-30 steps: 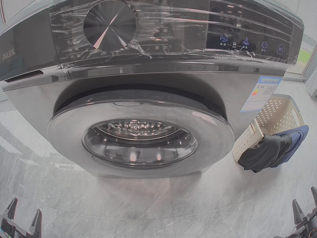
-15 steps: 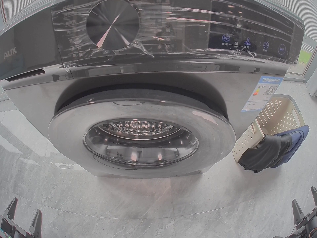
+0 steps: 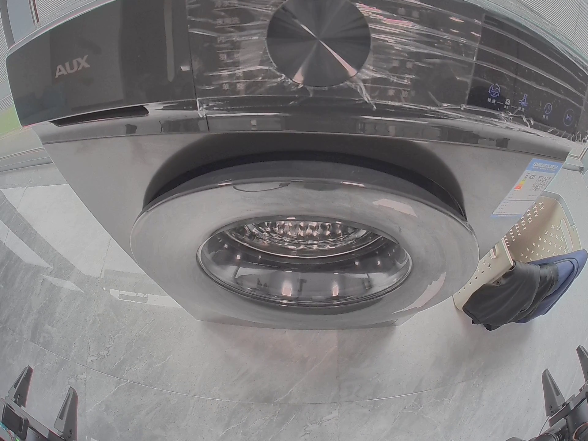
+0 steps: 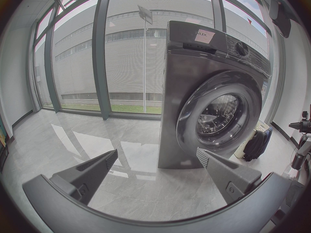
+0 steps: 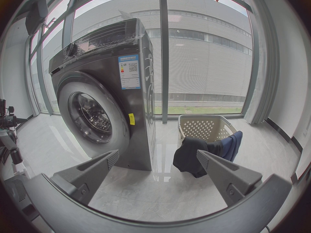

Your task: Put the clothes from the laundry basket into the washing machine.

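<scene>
A dark grey washing machine (image 3: pixel 294 154) stands on the floor with its round glass door (image 3: pixel 304 258) shut. To its right stands a beige laundry basket (image 3: pixel 545 231), with a black garment (image 3: pixel 511 295) and a blue garment (image 3: pixel 560 277) hanging over its front rim. My left gripper (image 3: pixel 43 396) is low at the near left, open and holding nothing. My right gripper (image 3: pixel 566 375) is low at the near right, open too, well short of the basket (image 5: pixel 207 127). The wrist views show the machine (image 4: pixel 213 97) and the garments (image 5: pixel 191 156) ahead of the open fingers.
Glossy grey marble floor (image 3: pixel 275 369) lies open between me and the machine. Tall windows (image 4: pixel 129 49) run behind the machine. A white wall (image 5: pixel 288 81) and dark skirting stand to the right of the basket.
The whole head view has shifted right, so the machine and basket appear farther right; the camera moved. The right gripper has moved a little, and both grippers stay open.
</scene>
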Controlling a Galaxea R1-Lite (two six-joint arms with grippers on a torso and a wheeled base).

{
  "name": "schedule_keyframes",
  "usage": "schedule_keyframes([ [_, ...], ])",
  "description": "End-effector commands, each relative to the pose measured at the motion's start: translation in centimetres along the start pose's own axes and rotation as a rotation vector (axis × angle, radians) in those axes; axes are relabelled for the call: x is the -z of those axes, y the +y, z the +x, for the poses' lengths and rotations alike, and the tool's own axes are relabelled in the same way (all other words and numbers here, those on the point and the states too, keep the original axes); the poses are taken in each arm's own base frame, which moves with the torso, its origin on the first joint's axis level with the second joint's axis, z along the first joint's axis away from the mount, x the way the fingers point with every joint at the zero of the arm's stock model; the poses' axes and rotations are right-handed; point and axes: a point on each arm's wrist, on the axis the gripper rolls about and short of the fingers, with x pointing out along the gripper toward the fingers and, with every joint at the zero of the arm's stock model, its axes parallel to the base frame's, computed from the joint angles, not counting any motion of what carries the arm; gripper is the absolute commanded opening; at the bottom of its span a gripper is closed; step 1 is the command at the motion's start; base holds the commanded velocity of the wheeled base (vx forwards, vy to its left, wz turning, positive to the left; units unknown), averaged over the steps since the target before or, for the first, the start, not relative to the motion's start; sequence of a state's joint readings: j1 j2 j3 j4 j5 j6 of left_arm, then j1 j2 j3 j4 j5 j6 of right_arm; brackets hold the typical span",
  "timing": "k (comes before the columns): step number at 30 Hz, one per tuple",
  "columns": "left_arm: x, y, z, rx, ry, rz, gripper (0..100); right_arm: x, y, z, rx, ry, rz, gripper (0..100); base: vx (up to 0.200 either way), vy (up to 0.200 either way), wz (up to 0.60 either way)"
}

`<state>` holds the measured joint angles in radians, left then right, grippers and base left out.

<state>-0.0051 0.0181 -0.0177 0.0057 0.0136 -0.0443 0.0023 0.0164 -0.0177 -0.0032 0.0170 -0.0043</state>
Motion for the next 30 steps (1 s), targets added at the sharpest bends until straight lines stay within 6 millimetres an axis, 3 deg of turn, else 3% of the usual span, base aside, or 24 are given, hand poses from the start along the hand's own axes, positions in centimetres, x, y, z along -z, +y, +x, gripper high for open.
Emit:
schedule_keyframes([
  [1, 0.44, 0.02, -0.01, -0.001, 0.0, 0.0, 100, 0.52, 0.0, 0.01, -0.001, 0.003, 0.0, 100, 0.2, 0.0, 0.0],
  [3, 0.44, 0.02, -0.01, -0.001, 0.0, 0.0, 100, 0.52, 0.0, 0.01, 0.001, 0.003, 0.0, 100, 0.2, 0.0, 0.0],
  [30, 0.43, 0.02, -0.01, -0.001, -0.002, 0.001, 100, 0.52, -0.01, 0.01, 0.006, 0.003, 0.003, 100, 0.0, 0.0, -0.04],
])
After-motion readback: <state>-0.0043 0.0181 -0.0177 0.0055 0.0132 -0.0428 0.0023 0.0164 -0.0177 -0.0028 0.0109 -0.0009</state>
